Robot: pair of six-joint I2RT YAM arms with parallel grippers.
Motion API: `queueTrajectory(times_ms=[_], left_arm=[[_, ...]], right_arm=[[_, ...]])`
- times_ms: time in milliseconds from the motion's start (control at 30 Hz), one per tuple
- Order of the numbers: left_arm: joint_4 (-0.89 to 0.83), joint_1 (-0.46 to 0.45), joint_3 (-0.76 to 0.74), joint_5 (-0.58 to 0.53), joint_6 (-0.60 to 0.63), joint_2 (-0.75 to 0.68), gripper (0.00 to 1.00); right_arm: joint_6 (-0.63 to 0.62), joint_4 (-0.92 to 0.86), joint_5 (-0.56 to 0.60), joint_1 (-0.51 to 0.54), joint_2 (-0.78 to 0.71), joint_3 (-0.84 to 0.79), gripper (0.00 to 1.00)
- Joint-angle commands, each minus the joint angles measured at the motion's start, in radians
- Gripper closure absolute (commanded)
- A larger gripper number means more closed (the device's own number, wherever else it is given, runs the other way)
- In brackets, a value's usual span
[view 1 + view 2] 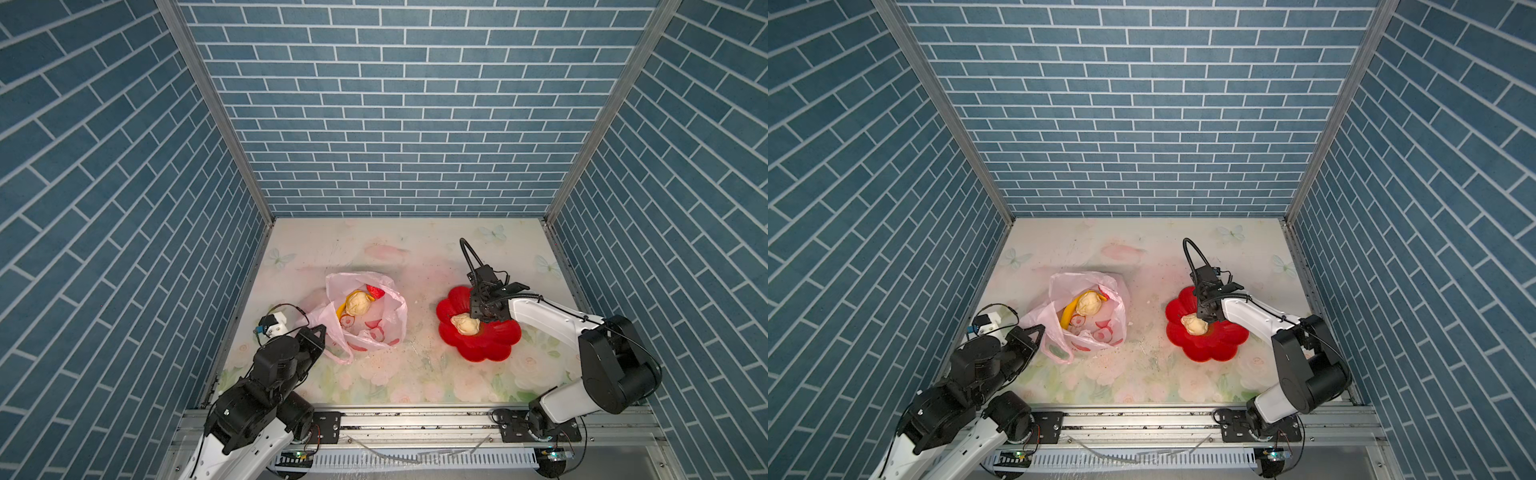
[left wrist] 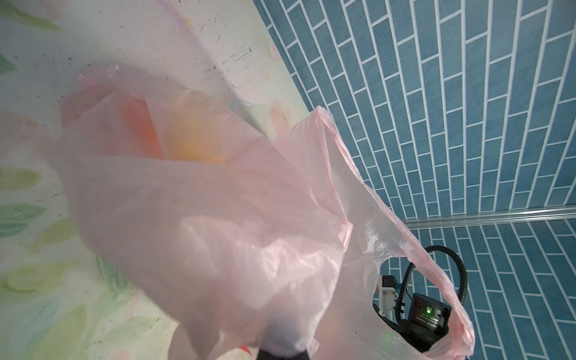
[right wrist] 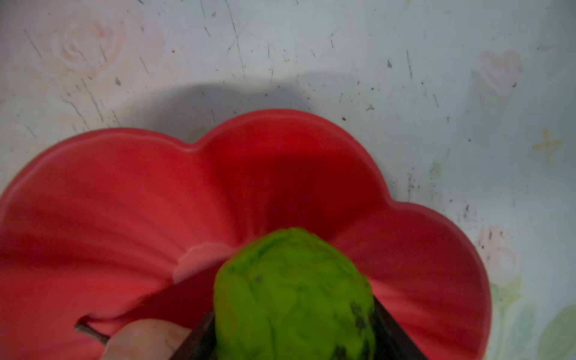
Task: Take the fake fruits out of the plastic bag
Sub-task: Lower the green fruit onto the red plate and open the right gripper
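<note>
Jaws of right gripper (image 1: 482, 312) clamped on green ball (image 3: 293, 296) over red plate (image 1: 492, 347), cream ball (image 1: 464, 324) alongside: held low, unlikely to bounce off. Left gripper (image 1: 319, 332) pinched shut on bag (image 1: 376, 330); slip buries banana (image 1: 1068, 315) inside.

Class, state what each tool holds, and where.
Left tool pinches the plastic bag by bunched film near a handle; right tool grips the green bumpy ball across its sides.

Left arm (image 1: 282, 361) hovers over the surface's near left edge, its pincer (image 1: 318, 334) clamped tight on the plastic bag (image 1: 386, 316). Right arm (image 1: 540, 316) reaches inward with the wrist pitched down, pincer (image 1: 484, 316) gripping the green bumpy ball (image 3: 293, 299).
</note>
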Motion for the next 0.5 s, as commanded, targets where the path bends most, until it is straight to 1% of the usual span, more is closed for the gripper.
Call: queueTrajectory(times_ms=[0,100,167,333,433,467], left_arm=[[-0.008,0.007,-0.006,-0.004,0.018,-0.010,1.00],[-0.011,0.006,-0.004,-0.002,0.019,-0.010,1.00],[-0.011,0.006,-0.002,-0.002,0.021,-0.010,1.00],[-0.007,0.006,0.001,0.001,0.031,-0.012,1.00],[-0.014,0.006,0.008,0.009,0.046,-0.007,1.00],[-0.018,0.006,0.012,0.014,0.049,-0.004,1.00]], right_arm=[[0.038,0.001,0.005,-0.003,-0.002,-0.023,0.32],[0.034,-0.024,0.024,-0.004,-0.037,-0.014,0.21],[0.023,-0.051,0.036,-0.003,-0.065,0.005,0.19],[-0.009,-0.166,0.054,0.003,-0.146,0.097,0.17],[-0.032,-0.232,0.063,0.062,-0.222,0.191,0.18],[-0.042,-0.257,0.066,0.099,-0.238,0.242,0.19]])
